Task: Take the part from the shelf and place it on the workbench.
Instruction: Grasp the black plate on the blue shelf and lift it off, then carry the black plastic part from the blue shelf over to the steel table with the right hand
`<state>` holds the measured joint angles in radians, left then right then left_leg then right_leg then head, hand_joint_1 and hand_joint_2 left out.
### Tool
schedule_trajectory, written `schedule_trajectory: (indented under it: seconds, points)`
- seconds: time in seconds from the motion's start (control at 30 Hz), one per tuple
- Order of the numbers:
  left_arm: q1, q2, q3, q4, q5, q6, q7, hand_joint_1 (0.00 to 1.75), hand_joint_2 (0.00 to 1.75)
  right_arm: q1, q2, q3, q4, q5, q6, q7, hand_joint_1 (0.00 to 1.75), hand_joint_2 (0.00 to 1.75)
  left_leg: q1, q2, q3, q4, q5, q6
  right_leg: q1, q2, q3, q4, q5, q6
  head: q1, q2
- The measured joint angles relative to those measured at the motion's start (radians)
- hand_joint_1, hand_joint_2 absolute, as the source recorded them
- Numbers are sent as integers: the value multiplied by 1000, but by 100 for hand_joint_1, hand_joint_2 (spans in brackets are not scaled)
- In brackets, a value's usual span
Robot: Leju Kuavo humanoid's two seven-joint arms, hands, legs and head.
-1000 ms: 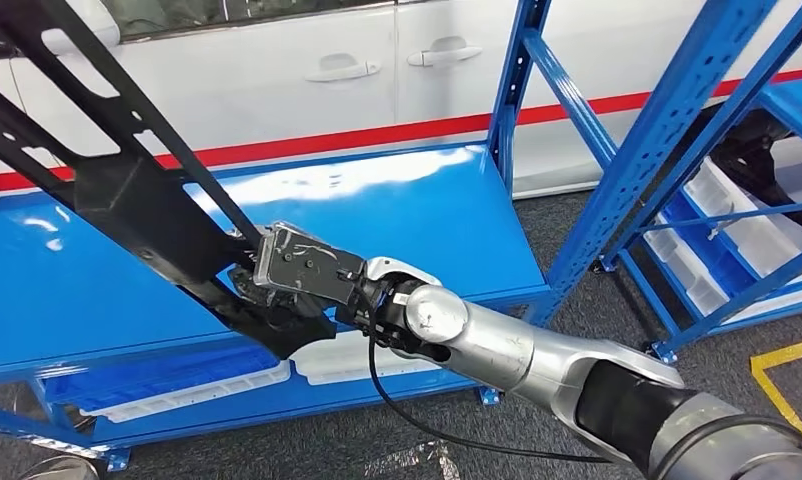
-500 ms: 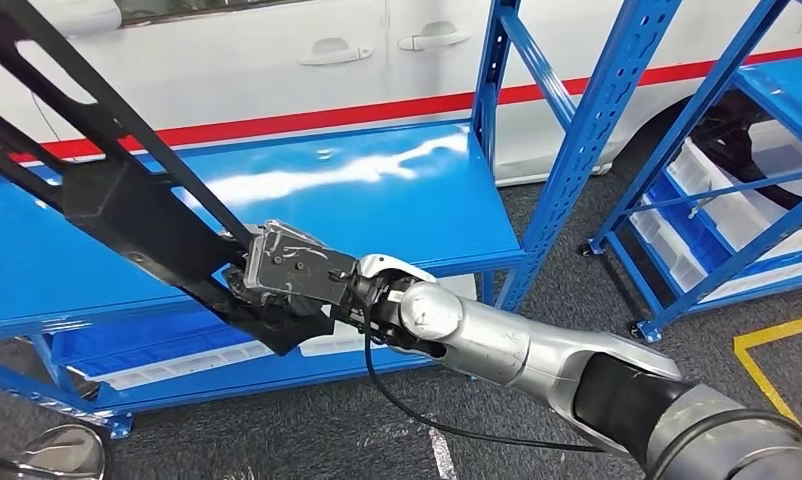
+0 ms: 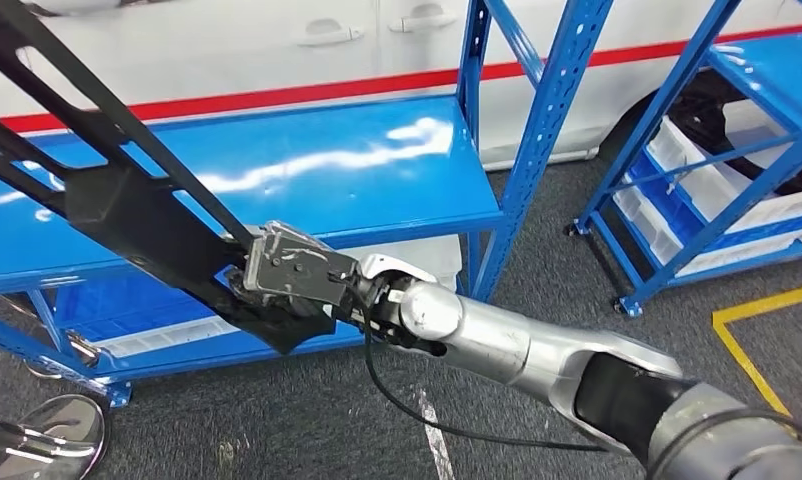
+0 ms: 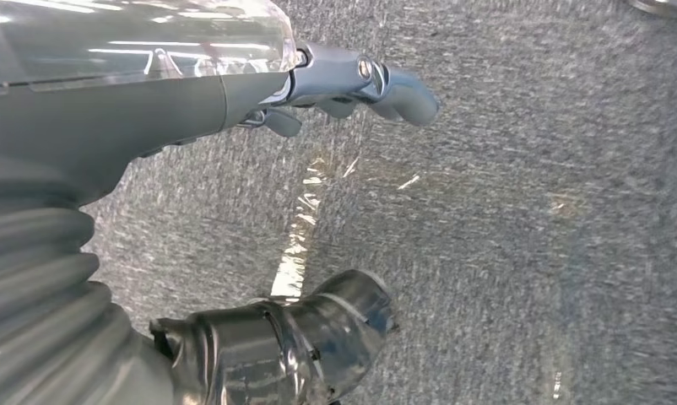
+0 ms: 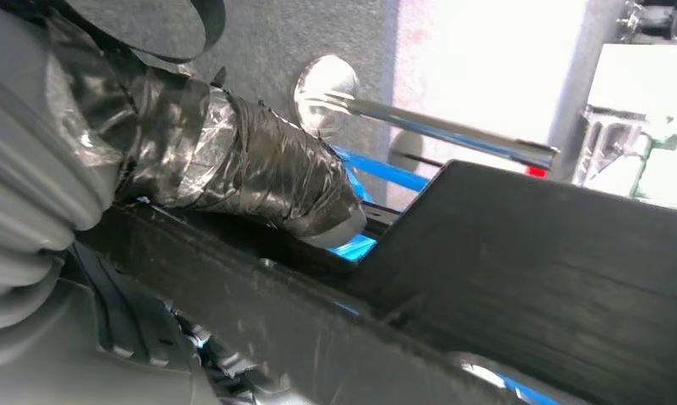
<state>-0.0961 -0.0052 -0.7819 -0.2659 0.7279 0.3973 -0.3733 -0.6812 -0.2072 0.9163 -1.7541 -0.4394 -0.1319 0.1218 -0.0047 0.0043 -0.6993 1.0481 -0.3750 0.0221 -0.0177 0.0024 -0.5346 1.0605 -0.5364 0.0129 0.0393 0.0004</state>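
The blue workbench (image 3: pixel 307 170) spans the upper middle of the frame. The long black part (image 3: pixel 127 205) slants from upper left down to centre, its lower end gripped in my right hand (image 3: pixel 282 280). My left hand (image 4: pixel 352 80) hangs slack, holding nothing.

A blue metal rack with a glossy blue top shelf (image 3: pixel 307 165) stands on dark grey carpeted floor (image 3: pixel 537 330), its perforated blue uprights (image 3: pixel 537 120) planted on the carpet. On its lower blue shelf (image 3: pixel 177 345) lie white plastic bins (image 3: pixel 167 333), just under the top deck. To the right, well apart, a second blue metal rack (image 3: pixel 712 170) stands on the same carpet, with white plastic trays (image 3: pixel 717 195) on its lower level. A yellow tape line (image 3: pixel 752 340) runs across the floor at the right edge, and a strip of clear tape (image 4: pixel 297 236) is stuck on the carpet.
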Motion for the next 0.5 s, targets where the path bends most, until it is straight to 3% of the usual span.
schedule_trajectory:
  seconds: [0.07, 0.1, 0.13, 0.2, 0.23, 0.27, 0.3, 0.37, 0.43, 0.5]
  points:
    - [1, 1, 0, 0, 1, 0, -1, 0, 175, -2, 0, 0, 1, 0, 0, 0, 175, 175, 3, -2, -9, 2, 5, -11, -2, 0, -17, -1, 17, -17, 1, 0]
    - [2, 1, 0, 0, 1, 0, -1, 0, 175, -3, 0, 1, 2, 0, 0, 0, 175, 175, 5, -4, -17, 15, -15, -17, -4, -2, -26, -4, 28, -25, 1, 0]
    - [3, 2, -1, 0, 1, 0, -1, 0, 175, -4, 0, 1, 2, 1, 0, 0, 175, 175, 8, -5, -30, 46, -53, -23, -6, -4, -36, -6, 40, -33, 0, 0]
    - [3, 1, -1, 0, 1, -1, -1, 0, 175, -6, 1, 1, 3, 3, 0, 0, 175, 175, 13, -5, -56, 159, -152, -35, -4, -5, -59, -6, 64, -40, 0, 0]
    - [2, 0, -1, 0, 0, -1, -1, 0, 175, -7, 1, 2, 4, 5, 0, 0, 175, 175, 16, -5, -63, 216, -183, -39, -2, -6, -73, -5, 74, -41, 0, 0]
    - [1, -1, -1, 0, 0, -2, -1, 0, 175, -7, 1, 2, 4, 7, 0, 0, 175, 175, 18, -5, -60, 254, -191, -42, -1, -6, -87, -4, 84, -41, 0, 0]
    - [1, -1, -1, 0, 0, -2, -1, 0, 175, -7, 1, 3, 5, 9, 0, 1, 175, 175, 19, -5, -42, 260, -180, -43, 0, -6, -101, -2, 94, -41, -1, 0]
    - [0, -1, -2, 0, 0, -3, -1, 0, 175, -8, 1, 3, 6, 10, 0, 1, 175, 175, 20, -5, 41, 180, -137, -40, 0, -6, -124, 0, 112, -37, -1, 0]
    - [-5, -1, -2, 0, 0, -3, -1, 0, 175, -11, 2, 3, 6, 11, 0, 1, 175, 175, 15, -8, 139, 45, -135, -31, 0, -6, -139, -3, 131, -27, 0, 0]
    - [-10, -1, -2, 0, 0, -3, -1, 0, 175, -15, 2, 3, 6, 11, 0, 1, 175, 175, 5, -11, 174, -28, -142, -21, -4, -7, -145, -15, 154, -14, 1, 0]
